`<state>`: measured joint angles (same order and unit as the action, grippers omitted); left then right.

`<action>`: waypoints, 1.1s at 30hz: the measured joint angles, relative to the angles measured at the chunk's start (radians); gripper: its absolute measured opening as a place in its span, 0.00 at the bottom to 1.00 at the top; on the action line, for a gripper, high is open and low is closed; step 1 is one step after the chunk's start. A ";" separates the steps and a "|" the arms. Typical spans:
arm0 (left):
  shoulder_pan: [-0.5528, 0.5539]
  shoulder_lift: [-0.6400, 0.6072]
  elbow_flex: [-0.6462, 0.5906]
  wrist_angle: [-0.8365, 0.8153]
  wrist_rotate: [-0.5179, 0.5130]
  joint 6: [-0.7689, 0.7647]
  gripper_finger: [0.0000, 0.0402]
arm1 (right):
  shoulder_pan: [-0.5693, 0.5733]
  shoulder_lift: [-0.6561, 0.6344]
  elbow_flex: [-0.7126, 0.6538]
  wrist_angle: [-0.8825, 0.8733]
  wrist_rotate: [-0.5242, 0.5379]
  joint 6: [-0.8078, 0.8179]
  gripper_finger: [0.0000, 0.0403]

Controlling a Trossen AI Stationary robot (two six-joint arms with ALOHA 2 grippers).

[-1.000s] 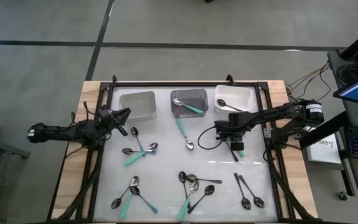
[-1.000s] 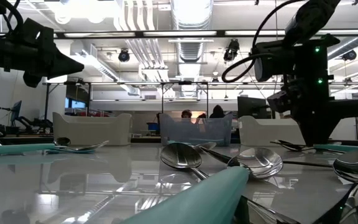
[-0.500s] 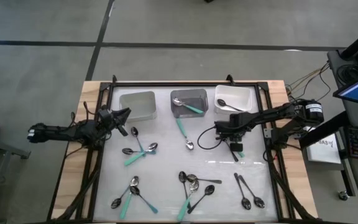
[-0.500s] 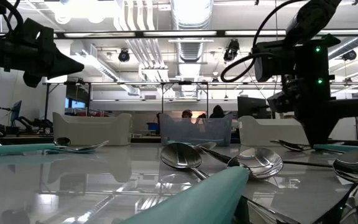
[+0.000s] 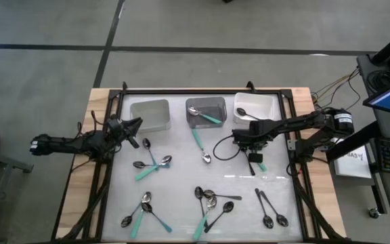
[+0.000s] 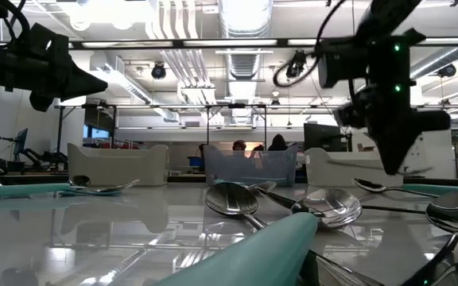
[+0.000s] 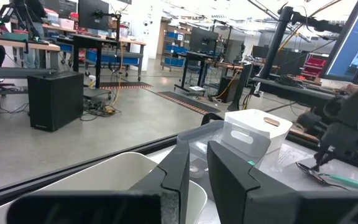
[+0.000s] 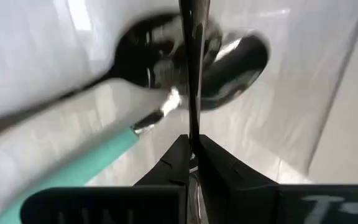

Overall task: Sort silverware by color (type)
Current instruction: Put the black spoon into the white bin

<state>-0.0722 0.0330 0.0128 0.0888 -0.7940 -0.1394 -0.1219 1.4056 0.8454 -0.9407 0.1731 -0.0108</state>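
Low view, nearest the lens: a teal spoon handle [image 6: 253,254] lies across the lower centre of the frame. Two shiny spoon bowls [image 6: 233,199] rest on the tabletop [image 6: 94,230] just behind it.

Right pincer [image 6: 393,163]: at upper right of the frame, tip pointing down, clear of the tabletop. In the high view the right arm reaches in from the right edge, bent at the wrist, with the pincer [image 5: 250,150] right of centre, below the white bin [image 5: 256,107].

Right wrist view: the fingers [image 8: 178,158] are clamped together on the thin handle of a black spoon [image 8: 193,74]. The handle runs straight out from them, edge-on. A teal-handled spoon [image 8: 160,109] lies on the tabletop beneath, crossing the black one at an angle. In the high view the black spoon [image 5: 251,165] has its long axis roughly left-to-right across the frame, under the pincer.

Left pincer [image 5: 133,129]: at centre left of the high view, arm stretched level from the left edge, waiting beside the clear bin [image 5: 149,114]. Left wrist view: fingers [image 7: 229,174] slightly apart, nothing between them.

Other spoons lie scattered over the lower half of the tabletop. One teal-handled spoon [image 5: 208,116] lies in the grey bin [image 5: 206,103]. One black spoon lies in the white bin.
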 joint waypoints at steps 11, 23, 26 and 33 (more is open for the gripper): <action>0.000 0.000 0.000 0.000 0.000 0.000 0.10 | -0.141 -0.089 0.171 -0.044 0.290 -0.104 0.03; 0.000 0.000 0.000 0.000 0.000 0.000 0.10 | -0.496 -0.012 0.177 -0.046 0.261 -0.120 0.03; 0.000 0.000 0.000 0.000 0.000 0.000 0.10 | -0.539 0.005 0.169 -0.046 0.263 -0.113 0.03; 0.000 0.000 0.000 0.000 0.000 0.000 0.10 | -0.553 -0.011 0.181 -0.043 0.228 -0.105 0.04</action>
<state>-0.0722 0.0333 0.0125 0.0891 -0.7940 -0.1394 -0.6750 1.3948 1.0264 -0.9832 0.4016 -0.1157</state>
